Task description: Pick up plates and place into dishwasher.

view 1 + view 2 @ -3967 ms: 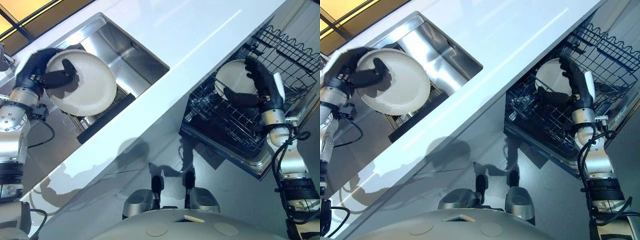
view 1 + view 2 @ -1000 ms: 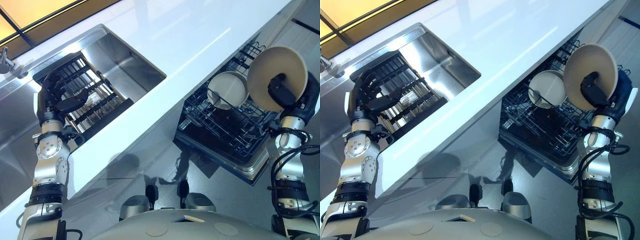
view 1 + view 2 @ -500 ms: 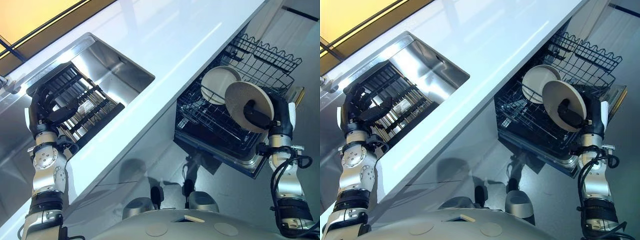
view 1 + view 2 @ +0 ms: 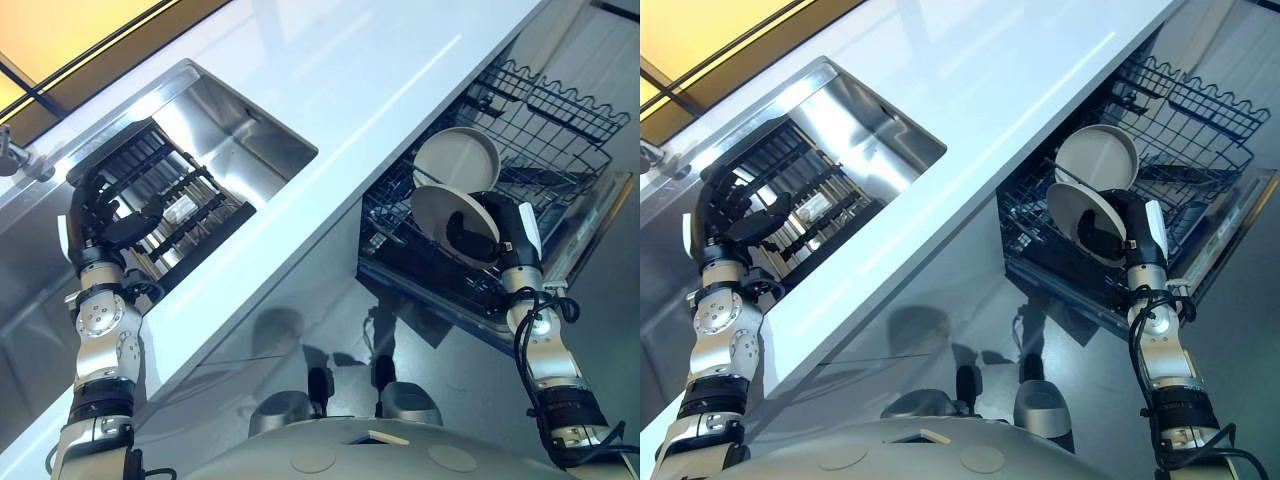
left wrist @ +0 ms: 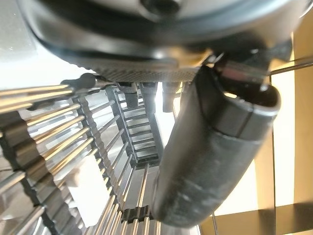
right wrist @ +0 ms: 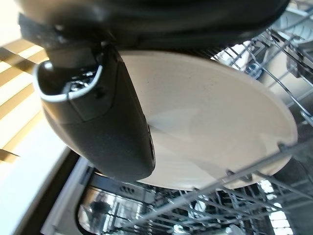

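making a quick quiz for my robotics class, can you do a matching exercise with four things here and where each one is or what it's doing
Things
1. right hand
2. left hand
3. upper plate
4. drying rack

Places or states
A. sits in the sink
B. stands alone in the dishwasher basket
C. grips the lower plate at the basket
D. hangs over the sink, holding nothing

Pairs: 1-C, 2-D, 3-B, 4-A
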Controlling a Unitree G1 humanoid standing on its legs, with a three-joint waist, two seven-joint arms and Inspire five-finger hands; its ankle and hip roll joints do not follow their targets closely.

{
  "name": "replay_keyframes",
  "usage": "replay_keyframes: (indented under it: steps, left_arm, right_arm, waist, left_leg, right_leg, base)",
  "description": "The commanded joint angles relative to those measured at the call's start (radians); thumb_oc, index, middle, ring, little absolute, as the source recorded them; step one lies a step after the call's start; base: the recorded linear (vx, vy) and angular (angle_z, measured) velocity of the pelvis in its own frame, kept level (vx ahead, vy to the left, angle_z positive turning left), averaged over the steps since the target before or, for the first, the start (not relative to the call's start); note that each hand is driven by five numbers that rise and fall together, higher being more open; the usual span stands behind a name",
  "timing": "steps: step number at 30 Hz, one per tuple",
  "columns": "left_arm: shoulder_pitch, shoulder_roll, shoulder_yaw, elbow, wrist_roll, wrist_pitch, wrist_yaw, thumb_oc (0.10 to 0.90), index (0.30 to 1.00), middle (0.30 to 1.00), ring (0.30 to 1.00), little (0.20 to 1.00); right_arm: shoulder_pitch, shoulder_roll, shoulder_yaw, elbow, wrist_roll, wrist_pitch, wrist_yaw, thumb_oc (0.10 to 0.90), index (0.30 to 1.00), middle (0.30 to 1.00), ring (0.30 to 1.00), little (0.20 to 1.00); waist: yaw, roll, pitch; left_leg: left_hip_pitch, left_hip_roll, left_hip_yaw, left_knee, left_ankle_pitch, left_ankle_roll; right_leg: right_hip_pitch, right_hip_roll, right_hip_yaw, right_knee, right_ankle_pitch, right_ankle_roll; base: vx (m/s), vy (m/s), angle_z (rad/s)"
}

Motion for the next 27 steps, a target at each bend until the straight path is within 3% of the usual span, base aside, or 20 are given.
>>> replay_keyframes:
  steps: [1, 6, 7, 8, 9, 13, 21, 23, 27]
  left_arm:
    - [-0.002, 0.026, -0.037, 0.014, -0.031, -0.104, -0.017, 0.800, 0.900, 0.900, 0.900, 0.900]
    - [-0.039, 0.034, -0.090, 0.015, -0.047, -0.094, -0.029, 0.800, 0.900, 0.900, 0.900, 0.900]
    - [-0.049, 0.040, -0.100, 0.010, -0.052, -0.088, -0.034, 0.800, 0.900, 0.900, 0.900, 0.900]
    - [-0.053, 0.043, -0.103, 0.006, -0.053, -0.085, -0.034, 0.800, 0.900, 0.900, 0.900, 0.900]
    - [-0.060, 0.049, -0.111, -0.004, -0.055, -0.077, -0.032, 0.800, 0.900, 0.900, 0.900, 0.900]
    - [-0.068, 0.068, -0.119, -0.036, -0.061, -0.058, -0.031, 0.800, 0.900, 0.900, 0.900, 0.900]
    - [-0.055, 0.063, -0.099, -0.042, -0.065, -0.064, -0.061, 0.800, 0.900, 0.900, 0.900, 0.900]
    - [-0.045, 0.057, -0.089, -0.038, -0.064, -0.069, -0.071, 0.800, 0.900, 0.900, 0.900, 0.900]
    - [-0.018, 0.041, -0.064, -0.030, -0.072, -0.081, -0.090, 0.800, 0.900, 0.900, 0.900, 0.900]
  right_arm:
    - [-0.116, -0.041, 0.047, -0.031, 0.005, 0.000, -0.057, 0.100, 0.300, 0.300, 0.300, 0.200]
    - [-0.249, -0.064, 0.105, 0.103, 0.044, 0.126, -0.094, 0.100, 0.300, 0.300, 0.300, 0.200]
    - [-0.280, -0.064, 0.115, 0.137, 0.052, 0.167, -0.106, 0.495, 0.639, 0.639, 0.639, 0.595]
    - [-0.297, -0.068, 0.120, 0.156, 0.065, 0.179, -0.110, 0.687, 0.804, 0.804, 0.804, 0.787]
    - [-0.320, -0.071, 0.127, 0.178, 0.099, 0.186, -0.122, 0.800, 0.900, 0.900, 0.900, 0.900]
    - [-0.371, -0.059, 0.125, 0.173, 0.142, 0.161, -0.190, 0.800, 0.900, 0.900, 0.900, 0.900]
    - [-0.365, -0.015, 0.029, -0.036, 0.210, -0.049, -0.285, 0.800, 0.900, 0.900, 0.900, 0.900]
    - [-0.345, 0.005, -0.013, -0.108, 0.306, -0.131, -0.267, 0.800, 0.900, 0.900, 0.900, 0.900]
    - [-0.265, 0.060, -0.101, -0.188, 0.504, -0.220, -0.180, 0.800, 0.900, 0.900, 0.900, 0.900]
  waist:
    - [0.057, -0.005, -0.035]
    - [0.086, 0.005, -0.007]
    - [0.094, 0.004, -0.002]
    - [0.097, 0.004, 0.002]
    - [0.103, 0.004, 0.010]
    - [0.114, -0.001, 0.031]
    - [0.101, -0.015, 0.031]
    - [0.092, -0.019, 0.025]
    - [0.071, -0.024, 0.009]
  left_leg:
    - [-0.134, -0.042, -0.021, 0.076, -0.016, -0.048]
    - [-0.162, -0.049, -0.035, 0.080, -0.003, -0.049]
    - [-0.168, -0.050, -0.041, 0.083, -0.002, -0.048]
    - [-0.172, -0.050, -0.043, 0.083, 0.000, -0.048]
    - [-0.175, -0.050, -0.047, 0.082, 0.003, -0.047]
    - [-0.183, -0.049, -0.058, 0.080, 0.006, -0.038]
    - [-0.180, -0.050, -0.055, 0.060, 0.001, -0.015]
    - [-0.174, -0.049, -0.049, 0.055, -0.003, -0.010]
    - [-0.161, -0.047, -0.032, 0.048, -0.013, -0.005]
  right_leg:
    - [-0.073, 0.035, -0.063, 0.222, -0.217, -0.018]
    - [-0.094, 0.030, -0.071, 0.223, -0.207, -0.022]
    - [-0.102, 0.029, -0.074, 0.226, -0.206, -0.022]
    - [-0.107, 0.029, -0.076, 0.228, -0.205, -0.023]
    - [-0.114, 0.028, -0.079, 0.230, -0.201, -0.023]
    - [-0.135, 0.029, -0.081, 0.239, -0.193, -0.023]
    - [-0.151, 0.034, -0.063, 0.235, -0.184, -0.014]
    - [-0.150, 0.036, -0.057, 0.232, -0.184, -0.011]
    - [-0.146, 0.038, -0.042, 0.228, -0.186, -0.004]
  base:
    - [0.01, 0.064, 0.10]
    - [-0.03, 0.050, 0.18]
    - [-0.04, 0.007, 0.18]
    - [-0.06, 0.000, 0.18]
    - [-0.06, -0.013, 0.23]
    - [-0.04, -0.023, 0.13]
    - [-0.01, -0.006, 0.03]
    - [0.01, 0.002, -0.02]
    - [0.03, 0.014, -0.09]
